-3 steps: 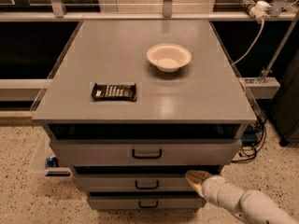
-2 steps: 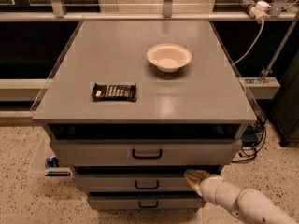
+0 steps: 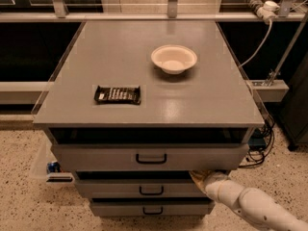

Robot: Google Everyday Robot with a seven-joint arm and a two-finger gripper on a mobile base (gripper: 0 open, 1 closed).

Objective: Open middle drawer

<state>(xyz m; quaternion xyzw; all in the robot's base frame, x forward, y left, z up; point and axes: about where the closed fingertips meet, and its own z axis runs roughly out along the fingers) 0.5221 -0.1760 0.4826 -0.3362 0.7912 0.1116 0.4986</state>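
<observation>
The middle drawer [image 3: 115,188] is a grey flat front with a small black loop handle [image 3: 151,190], between the wider top drawer [image 3: 96,158] and the narrower bottom drawer [image 3: 115,209]. A dark gap shows above its front. My gripper [image 3: 198,176] is at the end of a white arm coming from the lower right. It sits at the upper right part of the middle drawer's front, just under the top drawer, to the right of the handle.
A white bowl [image 3: 173,58] and a dark snack bar [image 3: 117,95] lie on the grey cabinet top [image 3: 144,71]. Cables and a power strip [image 3: 260,4] are at the right. A clear bin [image 3: 50,167] stands on the speckled floor at the left.
The gripper has shifted forward, toward the cabinet and in under the top drawer. The drawers look unchanged.
</observation>
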